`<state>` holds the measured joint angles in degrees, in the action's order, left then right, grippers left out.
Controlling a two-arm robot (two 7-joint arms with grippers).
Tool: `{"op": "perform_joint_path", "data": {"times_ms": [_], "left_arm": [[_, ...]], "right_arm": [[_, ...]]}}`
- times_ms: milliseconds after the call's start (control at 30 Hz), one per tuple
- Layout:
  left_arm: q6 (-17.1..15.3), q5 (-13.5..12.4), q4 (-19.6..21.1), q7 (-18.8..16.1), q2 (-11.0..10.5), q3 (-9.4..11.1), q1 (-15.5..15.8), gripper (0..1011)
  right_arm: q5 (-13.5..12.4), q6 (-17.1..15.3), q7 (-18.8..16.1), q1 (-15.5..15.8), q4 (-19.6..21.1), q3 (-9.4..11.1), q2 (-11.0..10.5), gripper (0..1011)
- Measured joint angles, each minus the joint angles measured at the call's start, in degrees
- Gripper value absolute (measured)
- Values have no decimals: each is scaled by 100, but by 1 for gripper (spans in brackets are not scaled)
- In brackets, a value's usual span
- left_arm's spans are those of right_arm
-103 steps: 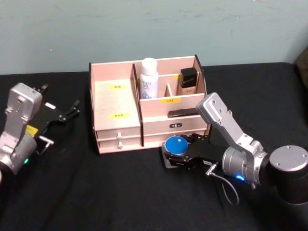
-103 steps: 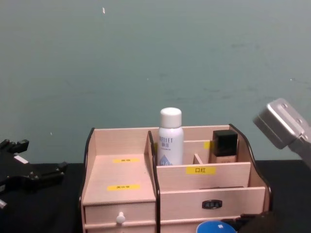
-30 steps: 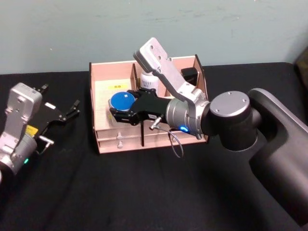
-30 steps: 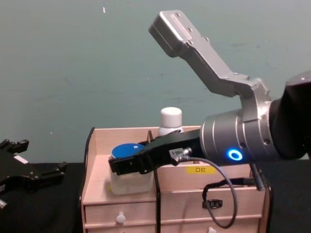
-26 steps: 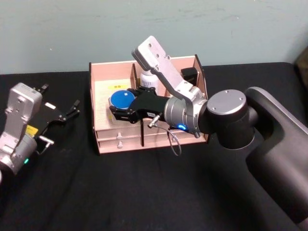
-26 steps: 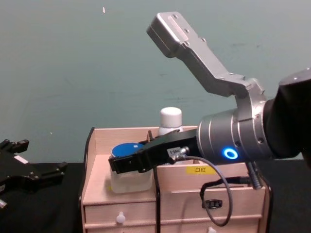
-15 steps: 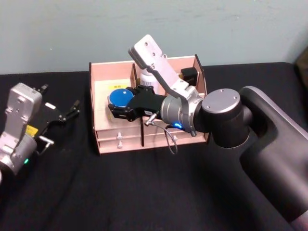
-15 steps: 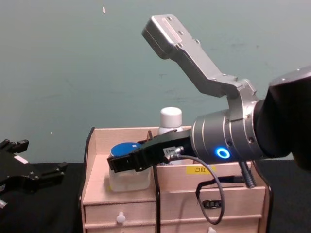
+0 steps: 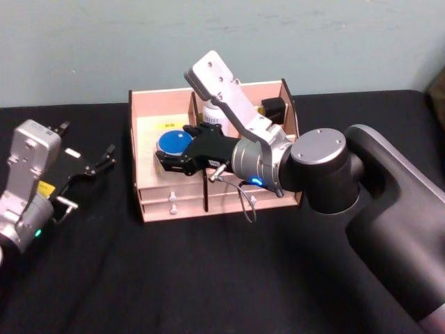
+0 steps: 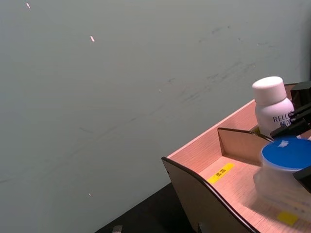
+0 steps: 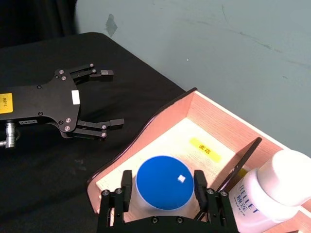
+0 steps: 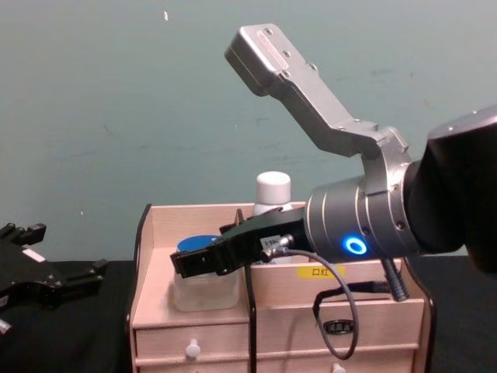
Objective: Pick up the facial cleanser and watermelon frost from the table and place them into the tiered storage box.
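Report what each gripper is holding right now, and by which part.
The right gripper has just let go of the blue-lidded clear jar and holds nothing; the jar stands between its open fingers in the tiered storage box. The left gripper is open and holds nothing.

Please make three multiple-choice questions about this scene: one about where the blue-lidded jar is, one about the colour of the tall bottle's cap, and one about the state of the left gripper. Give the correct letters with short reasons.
1. Where is the blue-lidded jar?
A. On the black table in front of the drawers
B. In the wide left compartment of the tiered storage box, between the fingers of the right gripper
C. In the left gripper

2. What colour is the cap of the tall bottle?
A. White
B. Blue
C. Black

3. What is the state of the left gripper?
A. Shut on the bottle
B. Shut on the jar
C. Open, holding nothing, beside the box on the robot's left

Answers:
1. B: the right wrist view shows the fingers on both sides of the jar, in the left compartment.
2. A: the cap is white in the chest view.
3. C: its fingers are spread apart with nothing between them.
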<state>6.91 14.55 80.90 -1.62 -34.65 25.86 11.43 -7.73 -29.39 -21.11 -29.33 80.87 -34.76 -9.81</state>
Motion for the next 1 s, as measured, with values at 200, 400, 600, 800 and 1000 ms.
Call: {"op": "perform_joint_path", "data": {"times_ms": [200,400,600,800,1000], "left_arm": [[0,0,0,0,0,0,0,1009],[0,0,0,0,0,0,0,1010],[0,0,0,0,0,0,0,1010],[0,0,0,0,0,0,0,1010],[0,0,0,0,0,0,0,1010]], "right_arm": [[-11,3,-2,0,3,0,-3,931],[-16,101,-4,52,31,68,8,1002],[1,325,0,162,168,219,-1,1002],[17,437,-38,262,443,315,-68,1002],[-96,559,-129,471,952,449,-208,1002]]}}
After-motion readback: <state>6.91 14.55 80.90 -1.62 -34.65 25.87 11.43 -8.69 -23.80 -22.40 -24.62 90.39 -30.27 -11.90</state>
